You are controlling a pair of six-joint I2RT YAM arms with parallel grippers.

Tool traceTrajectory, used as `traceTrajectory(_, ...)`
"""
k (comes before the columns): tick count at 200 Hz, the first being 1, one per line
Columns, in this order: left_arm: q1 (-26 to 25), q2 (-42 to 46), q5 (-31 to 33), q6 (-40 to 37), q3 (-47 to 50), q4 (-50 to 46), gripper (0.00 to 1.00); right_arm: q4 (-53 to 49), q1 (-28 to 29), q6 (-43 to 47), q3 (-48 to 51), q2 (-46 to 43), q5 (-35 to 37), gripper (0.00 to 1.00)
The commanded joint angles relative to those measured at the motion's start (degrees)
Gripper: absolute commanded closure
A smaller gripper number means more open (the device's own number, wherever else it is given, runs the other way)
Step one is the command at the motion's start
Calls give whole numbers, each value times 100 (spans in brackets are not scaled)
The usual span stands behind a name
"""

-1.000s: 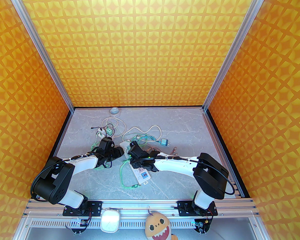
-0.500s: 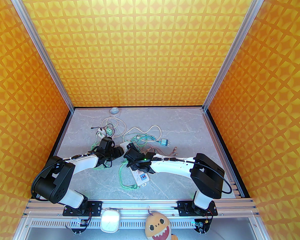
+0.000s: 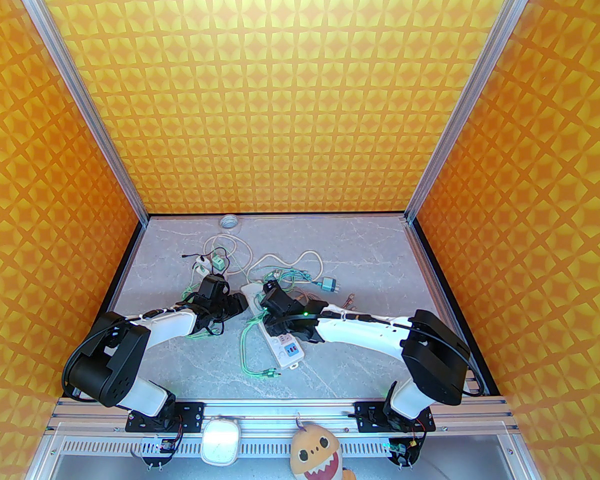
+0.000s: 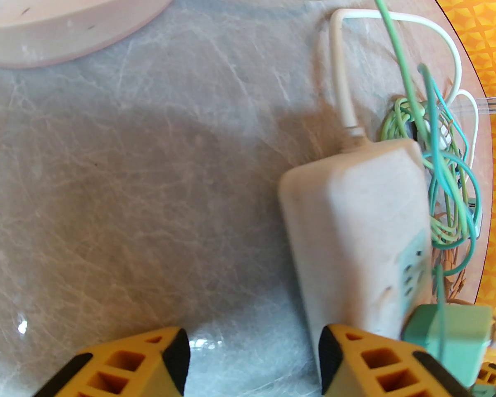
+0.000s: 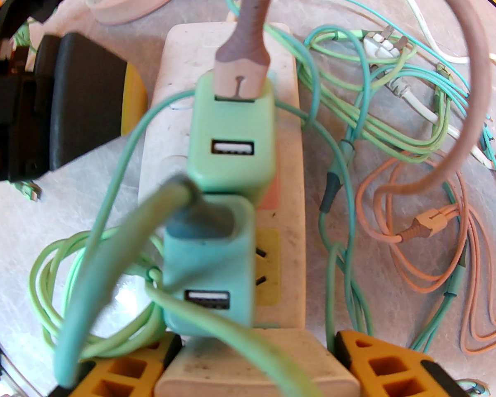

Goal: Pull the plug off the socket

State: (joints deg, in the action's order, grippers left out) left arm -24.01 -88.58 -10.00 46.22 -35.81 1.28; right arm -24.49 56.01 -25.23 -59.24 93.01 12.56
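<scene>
Power strip (image 5: 291, 205) lies near the tabletop's (image 4: 107, 180) middle, green plug (image 5: 231, 139) and teal plug (image 5: 208, 263) seated in it side by side. Right end effector (image 5: 256, 345) has a white block-shaped plug on the strip between its fingers; left end effector (image 4: 250, 345) is open over bare tabletop, just beside the strip.

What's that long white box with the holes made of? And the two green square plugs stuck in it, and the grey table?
The long white socket box looks like hard plastic, matt and scuffed with grime. The pale green plug and teal plug: moulded plastic, smooth rounded corners, slight sheen. The grey table: marble-patterned, glossy, reflects light; real stone or laminate, I cannot tell.
</scene>
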Motion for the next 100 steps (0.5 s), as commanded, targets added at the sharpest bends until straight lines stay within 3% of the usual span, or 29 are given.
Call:
traceTrajectory(1,-147,-353,-138,37,30,16,43,424,2,-139,-55,-143,-165,51)
traceTrajectory(45,-134,110,-3,-41,4,-337,40,321,55,-173,-118,167,42,50)
traceTrajectory(100,-160,2107,310,-32,197,-1143,36,337,66,-207,-120,283,196,49)
